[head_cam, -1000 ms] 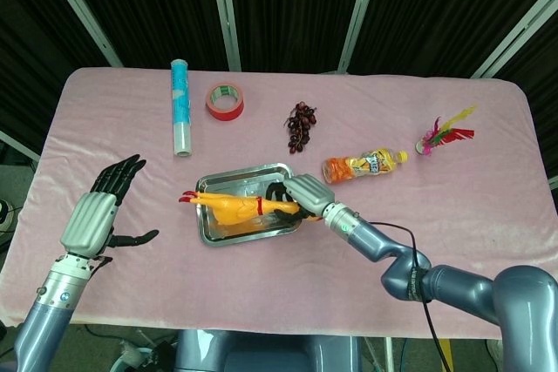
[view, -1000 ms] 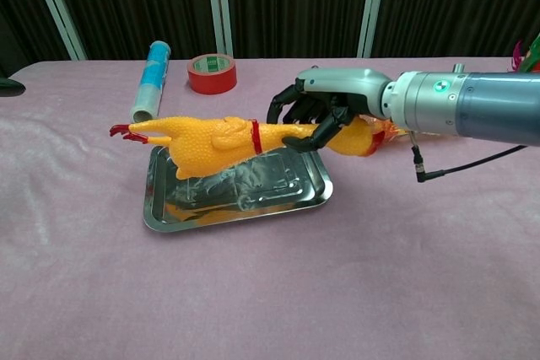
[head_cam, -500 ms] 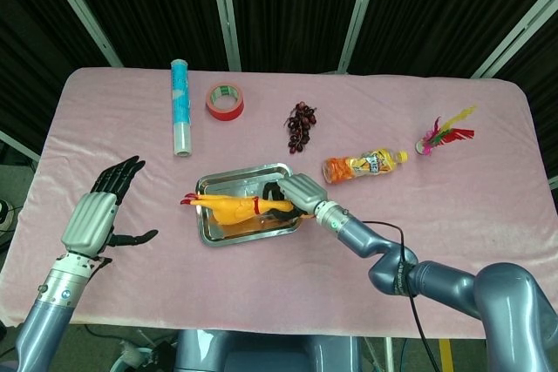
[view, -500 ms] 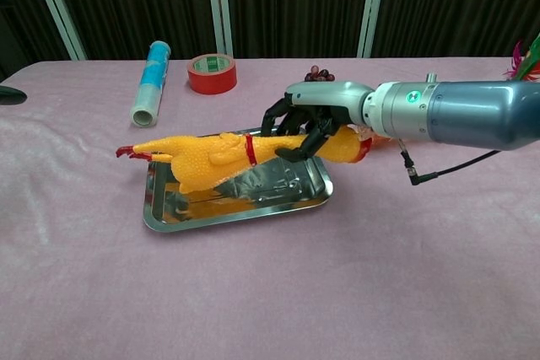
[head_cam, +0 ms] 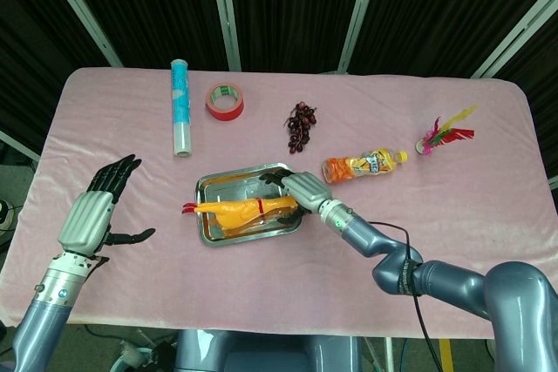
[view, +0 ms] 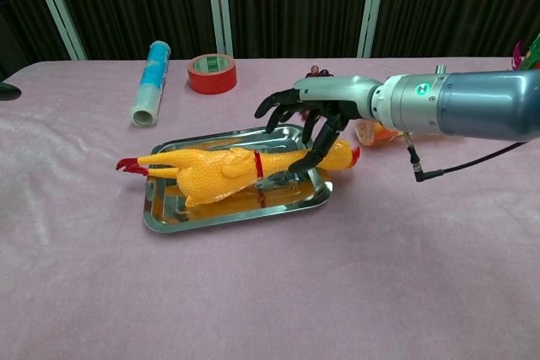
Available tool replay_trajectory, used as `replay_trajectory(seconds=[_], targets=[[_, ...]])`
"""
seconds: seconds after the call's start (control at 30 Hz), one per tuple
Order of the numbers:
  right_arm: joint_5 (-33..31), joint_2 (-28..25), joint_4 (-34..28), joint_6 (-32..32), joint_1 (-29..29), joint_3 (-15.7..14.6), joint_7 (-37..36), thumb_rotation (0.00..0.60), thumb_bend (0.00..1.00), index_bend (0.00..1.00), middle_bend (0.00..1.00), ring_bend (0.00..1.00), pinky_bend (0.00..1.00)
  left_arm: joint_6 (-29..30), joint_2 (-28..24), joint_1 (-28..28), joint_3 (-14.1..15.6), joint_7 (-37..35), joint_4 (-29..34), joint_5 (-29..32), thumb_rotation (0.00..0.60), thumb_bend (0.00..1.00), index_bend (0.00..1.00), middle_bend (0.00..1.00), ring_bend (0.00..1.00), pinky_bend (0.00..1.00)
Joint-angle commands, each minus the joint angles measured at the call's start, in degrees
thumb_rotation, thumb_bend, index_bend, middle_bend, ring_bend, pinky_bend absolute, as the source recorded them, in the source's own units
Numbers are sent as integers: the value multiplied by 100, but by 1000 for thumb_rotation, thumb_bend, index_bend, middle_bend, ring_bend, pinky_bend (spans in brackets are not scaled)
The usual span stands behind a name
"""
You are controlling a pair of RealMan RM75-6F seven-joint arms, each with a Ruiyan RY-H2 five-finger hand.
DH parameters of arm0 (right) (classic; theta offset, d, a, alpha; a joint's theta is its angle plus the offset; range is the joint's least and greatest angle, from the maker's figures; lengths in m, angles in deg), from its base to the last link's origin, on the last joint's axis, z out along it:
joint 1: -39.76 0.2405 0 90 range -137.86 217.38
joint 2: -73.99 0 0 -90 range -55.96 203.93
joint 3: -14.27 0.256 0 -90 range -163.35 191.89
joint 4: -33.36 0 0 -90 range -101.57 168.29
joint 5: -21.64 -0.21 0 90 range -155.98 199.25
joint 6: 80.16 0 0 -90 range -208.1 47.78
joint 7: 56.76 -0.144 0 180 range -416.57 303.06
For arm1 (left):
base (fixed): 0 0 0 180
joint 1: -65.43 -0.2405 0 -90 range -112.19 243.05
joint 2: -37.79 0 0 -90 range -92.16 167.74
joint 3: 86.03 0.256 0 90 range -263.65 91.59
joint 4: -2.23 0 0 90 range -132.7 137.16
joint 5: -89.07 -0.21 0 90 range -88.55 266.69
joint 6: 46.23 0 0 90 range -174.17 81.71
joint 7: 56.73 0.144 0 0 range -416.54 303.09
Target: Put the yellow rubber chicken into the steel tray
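No writing could be read on the orange drink bottle (head_cam: 362,165) just behind the right hand (view: 314,117). That hand's fingers were spread over the neck of the yellow rubber chicken (view: 236,169), which lay in the steel tray (view: 315,200) beneath it with its red feet past the far rim. The left hand (head_cam: 94,213) hung with its fingers apart, holding nothing, well away from the tray.

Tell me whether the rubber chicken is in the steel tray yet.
Mostly in: the rubber chicken lies lengthwise in the steel tray, red feet overhanging its left rim.

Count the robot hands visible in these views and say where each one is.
2. The left hand hovers open over the pink table's left edge, holding nothing. The right hand is above the steel tray's right end, fingers spread over the yellow rubber chicken lying in it.
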Motion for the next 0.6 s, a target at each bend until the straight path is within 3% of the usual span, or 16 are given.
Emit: replay_trajectory(seconds=[0.03, 0.13, 0.2, 0.3, 0.37, 0.6], targets=[[-59, -64, -98, 52, -41, 13, 103, 600, 229, 142, 199, 120, 300, -10, -13, -12, -27, 7, 10, 1, 600, 26, 0, 0, 0, 28], [-81, -205, -226, 258, -157, 38, 193, 600, 229, 168, 203, 149, 327, -7, -36, -30, -84, 8, -3, 37, 600, 26, 0, 0, 0, 28], [-58, -338, -348, 474, -284, 46, 217, 600, 243, 258, 238, 212, 388, -18, -54, -41, -106, 29, -42, 78, 600, 26, 0, 0, 0, 28], [46, -619, -608, 995, -598, 58, 127, 600, 385, 432, 363, 347, 497, -73, -97, -57, -118, 102, -138, 211, 600, 26, 0, 0, 0, 29], [138, -853, -788, 1387, -867, 34, 12, 600, 455, 478, 397, 385, 521, -114, -131, -77, -122, 122, -222, 309, 600, 26, 13, 0, 0, 29], [316, -1660, -1148, 2652, -1862, -173, -9, 600, 493, 502, 406, 388, 505, -61, -228, -269, -113, -73, -610, 396, 600, 36, 115, 8, 0, 29]])
